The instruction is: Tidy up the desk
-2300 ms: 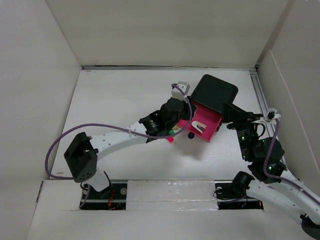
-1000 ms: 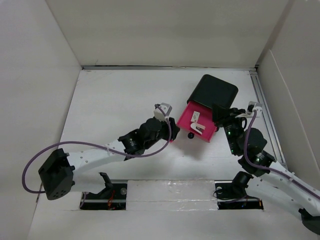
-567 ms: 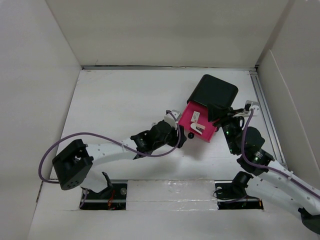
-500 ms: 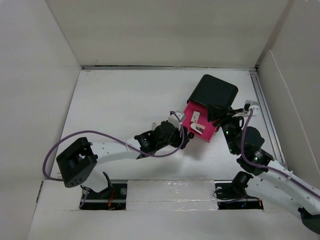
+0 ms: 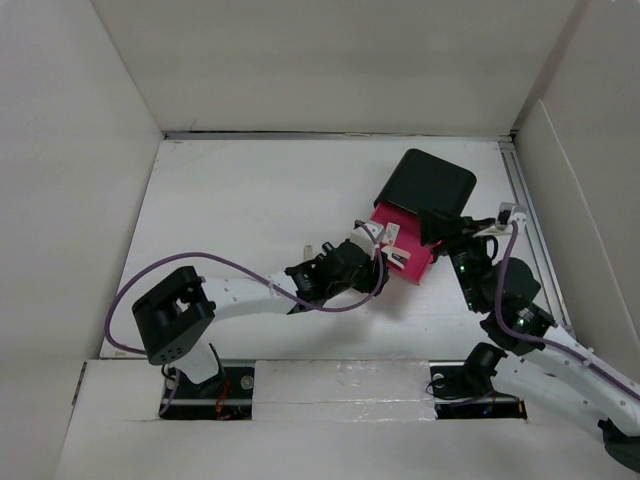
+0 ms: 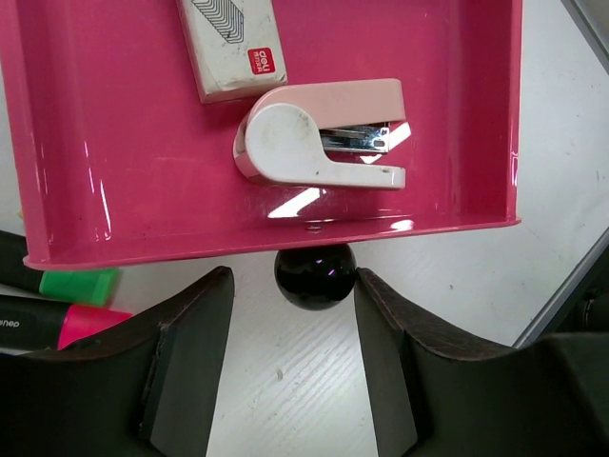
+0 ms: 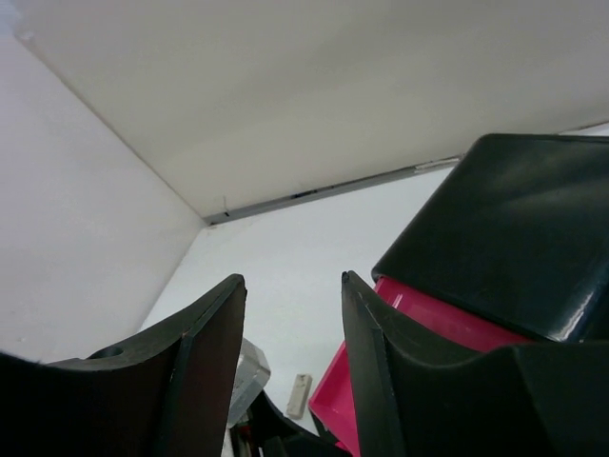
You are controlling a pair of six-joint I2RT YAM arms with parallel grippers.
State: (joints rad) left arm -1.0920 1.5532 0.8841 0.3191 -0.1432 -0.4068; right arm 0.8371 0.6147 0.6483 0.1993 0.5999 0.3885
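The white desk (image 5: 240, 210) carries a black cabinet (image 5: 430, 187) with its pink drawer (image 5: 405, 250) pulled open. In the left wrist view the drawer (image 6: 143, 143) holds a pink stapler (image 6: 319, 133) and a white staple box (image 6: 233, 43). My left gripper (image 6: 293, 286) is open, its fingers on either side of the drawer's black knob (image 6: 315, 276), the right finger (image 6: 400, 362) close against it. In the top view the left gripper (image 5: 372, 262) hides the knob. My right gripper (image 7: 292, 281) is open and empty, beside the cabinet (image 7: 504, 228).
A green-capped marker (image 6: 76, 284) and a pink-capped marker (image 6: 86, 324) lie on the desk by the drawer's near left corner. A small white block (image 5: 311, 250) lies left of the drawer. White walls enclose the desk; a metal rail (image 5: 525, 200) runs along the right edge.
My left arm has come down, from the drawer's left side to its front, bringing the open gripper around the knob. My right gripper has shifted slightly beside the cabinet.
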